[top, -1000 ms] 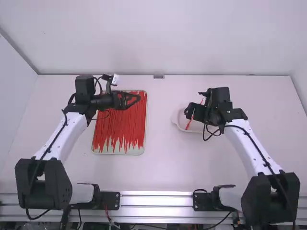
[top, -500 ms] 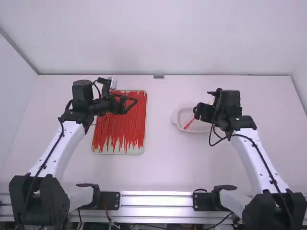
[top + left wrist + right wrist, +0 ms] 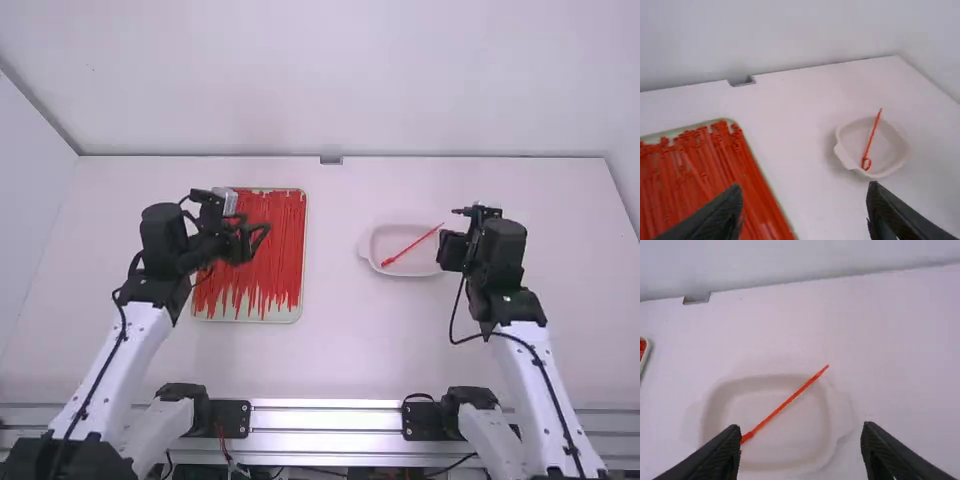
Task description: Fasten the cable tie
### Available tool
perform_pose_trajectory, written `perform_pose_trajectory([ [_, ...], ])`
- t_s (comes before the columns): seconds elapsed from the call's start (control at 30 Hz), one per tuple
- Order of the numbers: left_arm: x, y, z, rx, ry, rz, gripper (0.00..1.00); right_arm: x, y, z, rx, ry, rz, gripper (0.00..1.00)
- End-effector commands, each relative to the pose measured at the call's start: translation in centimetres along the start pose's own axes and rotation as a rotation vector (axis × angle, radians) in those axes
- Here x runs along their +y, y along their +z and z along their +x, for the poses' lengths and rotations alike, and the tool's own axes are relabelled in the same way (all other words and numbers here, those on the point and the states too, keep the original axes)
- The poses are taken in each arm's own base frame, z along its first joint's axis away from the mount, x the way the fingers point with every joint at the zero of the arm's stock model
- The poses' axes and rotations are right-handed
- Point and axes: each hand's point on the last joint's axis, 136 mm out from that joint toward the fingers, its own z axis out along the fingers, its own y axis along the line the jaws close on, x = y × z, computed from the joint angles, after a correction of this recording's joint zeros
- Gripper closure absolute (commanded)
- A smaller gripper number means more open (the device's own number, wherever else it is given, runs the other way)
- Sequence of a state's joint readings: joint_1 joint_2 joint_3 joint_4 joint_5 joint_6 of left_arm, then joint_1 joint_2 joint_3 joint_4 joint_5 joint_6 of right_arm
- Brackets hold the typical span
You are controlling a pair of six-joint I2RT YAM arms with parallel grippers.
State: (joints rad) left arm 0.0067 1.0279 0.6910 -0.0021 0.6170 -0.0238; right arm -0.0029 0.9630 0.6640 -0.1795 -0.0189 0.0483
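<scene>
Two pincers are opened wide, and nothing is held in either one. The left pincer [image 3: 252,238] [image 3: 804,190] is held up in the air over the back left part of the tray [image 3: 246,319] [image 3: 724,120]. The right pincer [image 3: 452,250] [image 3: 800,429] is held just to the right of the bowl [image 3: 371,251] [image 3: 844,154] [image 3: 841,411]. It is pointed at the bowl but is kept apart from it.

Lots of bare table [image 3: 340,330] is left for moving. Room is seen between the tray and the bowl, in front of both, and out to the right of the right pincer. The table is closed off at the back by a wall, and a small grey notch [image 3: 331,159] [image 3: 742,81] [image 3: 696,299] is set in that back edge.

Some of the pile of red ties [image 3: 262,262] [image 3: 690,165] is hidden under the left pincer in the high view. The tray is cut off in the left wrist view. In the right wrist view, the low end of the cable tie is hard to make out next to one dark finger.

One red cable tie [image 3: 410,245] [image 3: 871,137] [image 3: 785,405] is laid slanted in the white bowl. A small loop is seen at its low end, down inside the bowl. Its thin tail is stuck out over the back right rim. The tray is filled with many red ties laid side by side.
</scene>
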Motion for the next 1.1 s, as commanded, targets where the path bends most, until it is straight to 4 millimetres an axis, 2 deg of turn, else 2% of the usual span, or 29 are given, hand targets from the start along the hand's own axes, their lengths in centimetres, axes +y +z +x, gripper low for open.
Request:
perform_pose_trajectory([
  [0.0,0.9,-0.8,1.0,-0.01,0.033,-0.089,0.41,-0.2,-0.6,0.6,-0.036,-0.051,0.016,0.42],
  [0.2,2.4,-2.5,4.3,-0.012,0.032,-0.228,0.55,-0.2,-1.9,0.7,-0.176,-0.054,0.012,0.56],
  [0.47,4.8,-4.7,9.0,-0.015,0.031,-0.416,0.74,-0.4,-2.3,5.5,-0.182,-0.054,0.012,0.75],
  [0.77,7.4,-6.6,13.8,-0.018,0.03,-0.603,0.93,-0.7,-1.8,10.3,-0.182,-0.054,0.012,0.93],
  [0.9,7.6,-6.7,15.8,-0.018,0.03,-0.611,1.0,-0.8,-1.4,12.1,-0.182,-0.054,0.012,1.0],
  [1.0,7.7,-6.6,16.8,-0.018,0.03,-0.611,1.0,-0.8,-1.4,12.4,-0.197,-0.054,0.012,1.0],
  [1.07,7.6,-6.7,16.5,-0.039,0.036,-0.611,1.0,-0.8,-1.6,11.9,-0.221,-0.055,0.011,1.0],
])
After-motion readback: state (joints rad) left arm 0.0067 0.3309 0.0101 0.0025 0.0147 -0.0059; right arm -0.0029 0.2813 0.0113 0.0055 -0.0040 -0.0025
